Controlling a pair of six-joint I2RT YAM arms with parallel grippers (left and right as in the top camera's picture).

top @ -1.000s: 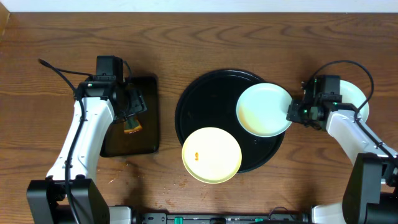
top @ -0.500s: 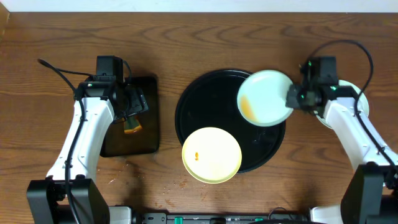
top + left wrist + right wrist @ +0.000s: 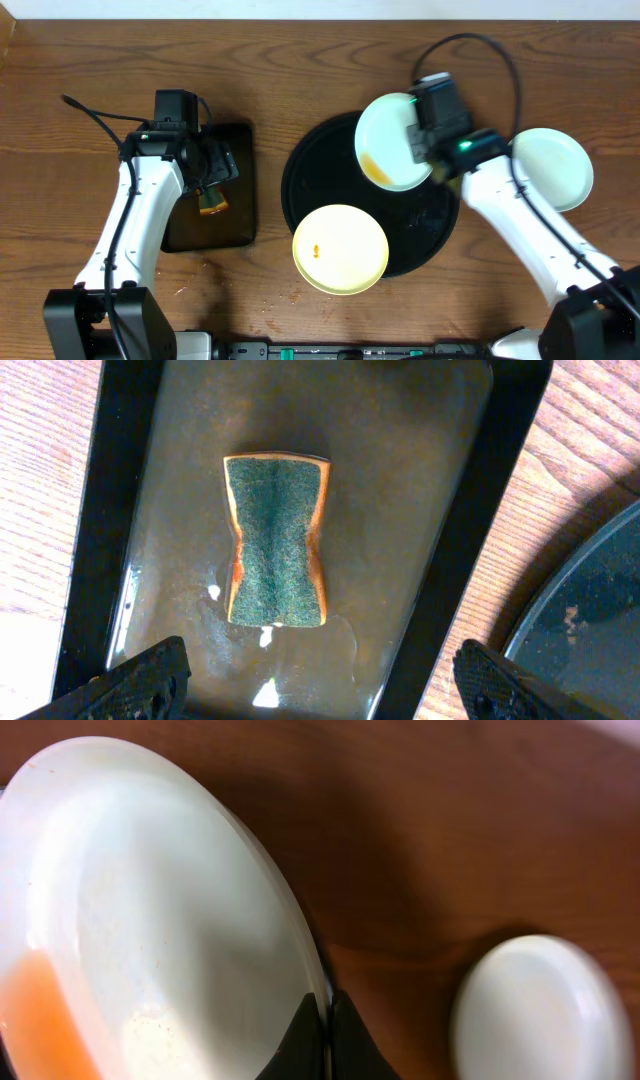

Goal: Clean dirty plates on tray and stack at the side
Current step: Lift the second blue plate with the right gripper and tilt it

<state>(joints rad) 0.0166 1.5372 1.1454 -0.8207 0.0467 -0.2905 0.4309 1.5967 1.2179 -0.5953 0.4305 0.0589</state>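
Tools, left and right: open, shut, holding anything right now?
Left tool: open, empty, above the sponge.
Right tool: closed on the rim of the orange-smeared blue-green plate.

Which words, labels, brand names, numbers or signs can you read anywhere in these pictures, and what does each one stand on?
No readable text in any view.
The blue-green plate in the right end effector, the yellow plate and the side plate: no print.
The round black tray, sponge and rectangular tray: no marks.
The left arm and right arm: no legible label.
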